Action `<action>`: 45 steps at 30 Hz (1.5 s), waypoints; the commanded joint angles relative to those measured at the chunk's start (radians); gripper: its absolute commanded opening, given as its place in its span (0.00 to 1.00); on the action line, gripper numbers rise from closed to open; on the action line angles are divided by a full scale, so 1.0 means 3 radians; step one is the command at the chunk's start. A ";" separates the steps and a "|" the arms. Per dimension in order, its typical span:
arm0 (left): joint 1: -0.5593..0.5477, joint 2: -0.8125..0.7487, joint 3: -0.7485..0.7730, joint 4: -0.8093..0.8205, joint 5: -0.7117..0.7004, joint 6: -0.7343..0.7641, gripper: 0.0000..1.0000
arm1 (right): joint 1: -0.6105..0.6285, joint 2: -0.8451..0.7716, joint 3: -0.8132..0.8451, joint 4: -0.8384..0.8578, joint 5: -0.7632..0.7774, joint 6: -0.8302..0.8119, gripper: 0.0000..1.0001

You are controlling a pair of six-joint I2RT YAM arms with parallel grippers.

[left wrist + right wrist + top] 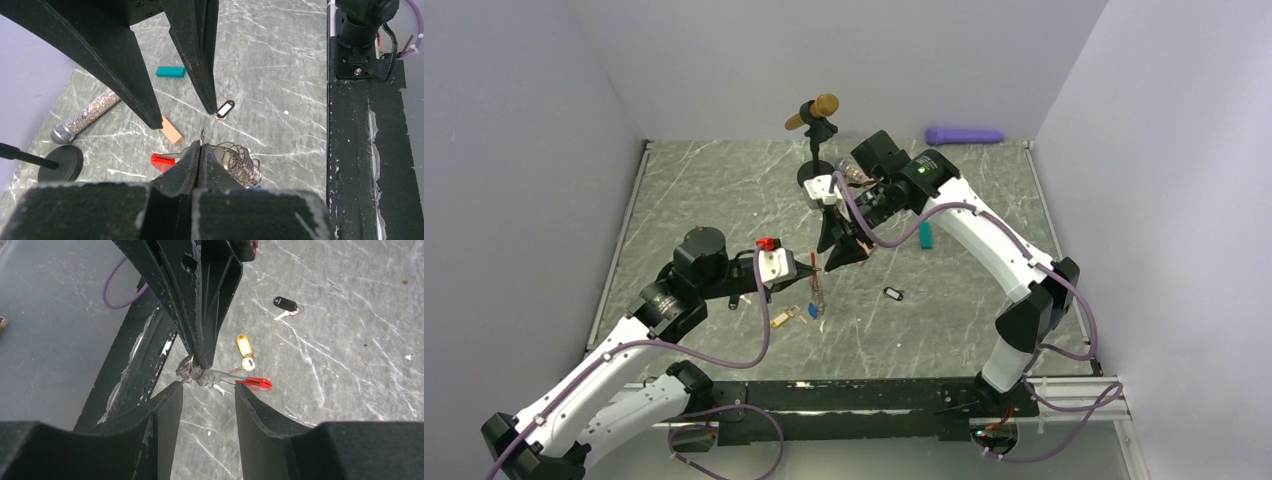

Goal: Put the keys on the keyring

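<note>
Grey marbled table (724, 200): left gripper (201, 148) pinched tight on keyring (239, 162) at the coil, red clip sticking out sideways. Right gripper (208, 387) part open, tips just beside the ring. Yellow-tag key (244, 345) and black-tag key (285, 303) lie on the table beyond

Robot lab test cell
Plain pale walls (524, 120) box in a grey marbled tabletop (714, 190) on 3 sides; a white left arm (594, 385) and right arm (984, 235) stand on a black taped rail (864, 408), trailing purple cables (768, 318).
</note>
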 commanded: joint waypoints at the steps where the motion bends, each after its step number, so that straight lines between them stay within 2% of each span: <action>1: -0.0015 -0.0050 0.0109 0.0110 -0.0135 -0.0117 0.00 | 0.0117 0.0093 0.0211 -0.0123 0.0040 -0.0058 0.47; 5: -0.0017 -0.0057 0.0108 0.0145 -0.0172 -0.0161 0.00 | 0.0202 0.0159 0.0263 -0.0118 0.0122 -0.0035 0.46; 21: -0.0019 -0.0073 0.0132 0.0019 -0.0257 -0.0061 0.00 | 0.0213 0.0145 0.0219 -0.0121 0.0085 -0.0024 0.24; 24: -0.0014 -0.0062 0.0151 -0.0050 -0.0225 0.0044 0.00 | 0.0207 0.0164 0.0223 -0.0133 0.0023 -0.0032 0.09; 25: -0.0020 -0.0062 0.0153 -0.0086 -0.0211 0.0107 0.00 | 0.0202 0.0177 0.0220 -0.0136 -0.0013 -0.0025 0.00; 32: -0.0087 -0.0217 0.0022 -0.0330 -0.0143 0.0904 0.00 | 0.0186 0.0288 0.0136 -0.0266 -0.0385 -0.0081 0.00; 33: -0.0092 -0.0225 0.0019 -0.0364 -0.0177 0.0954 0.00 | 0.0183 0.0303 0.0114 -0.0294 -0.0439 -0.0097 0.06; 34: -0.0095 -0.0229 0.0027 -0.0395 -0.0223 0.0977 0.00 | 0.0188 0.0311 0.0094 -0.0308 -0.0467 -0.0118 0.20; 35: -0.0092 -0.0220 0.0041 -0.0431 -0.0257 0.0985 0.00 | 0.0192 0.0308 0.0072 -0.0321 -0.0482 -0.0147 0.31; 37: -0.0093 -0.0216 0.0048 -0.0446 -0.0298 0.0963 0.00 | 0.0190 0.0286 0.0052 -0.0349 -0.0497 -0.0203 0.40; 45: -0.0092 -0.0324 -0.0071 -0.0398 -0.0246 0.1009 0.00 | 0.0178 0.0181 0.0053 -0.0453 -0.0491 -0.0334 0.41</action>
